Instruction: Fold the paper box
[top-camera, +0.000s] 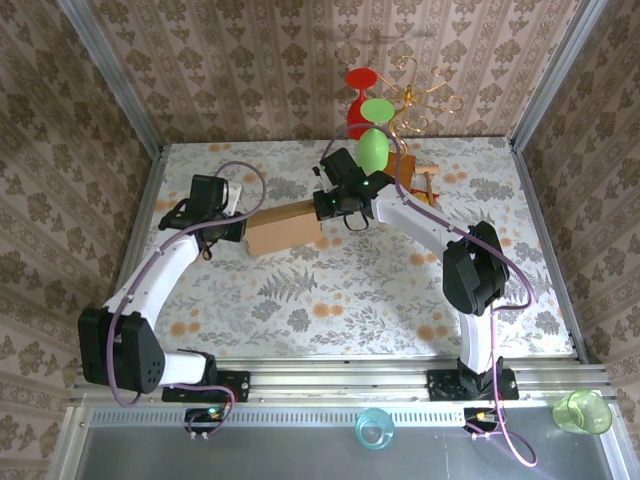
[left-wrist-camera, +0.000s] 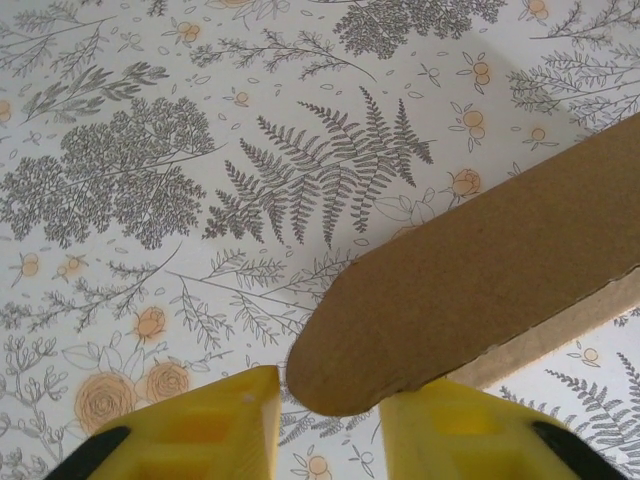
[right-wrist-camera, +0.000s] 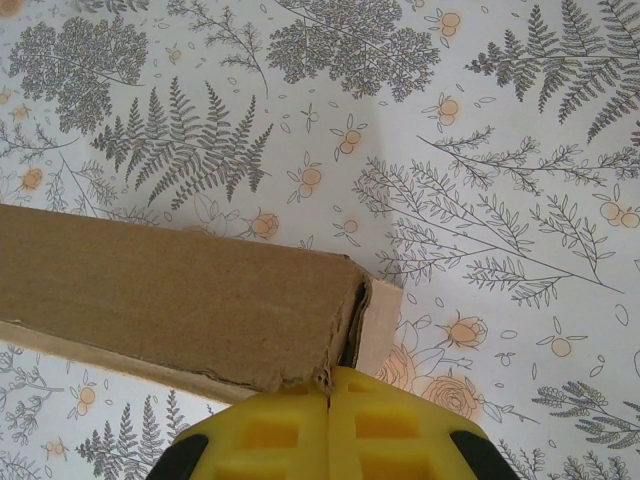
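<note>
Damask-patterned wallpaper closes in three sides of a desk (top-camera: 300, 300) covered with a fern-and-flower print, and the paper box (top-camera: 285, 228) lies a little behind its middle, held between the two arms. There is one such box, and it is still half formed. In the left wrist view a rounded flap (left-wrist-camera: 450, 300) sticks out flat over the print. The left tool (top-camera: 232, 222) has its yellow fingers (left-wrist-camera: 200, 430) partly apart with the flap's tip between them, but I cannot tell whether they pinch it yet. It seems placed to fold that flap over. The right tool (top-camera: 330, 205) has its fingers (right-wrist-camera: 270, 430) pressed together against the ragged corner of the box wall (right-wrist-camera: 180, 300). This probably steadies the far end so the box does not slide. Behind the box stand two plastic goblets: one red (top-camera: 362, 80) and one green. One gold wire stand (top-camera: 415, 88) stands beside them. Two cups sit on the near ledge, one teal (top-camera: 375, 428) and one green (top-camera: 583, 411), well apart from the work
</note>
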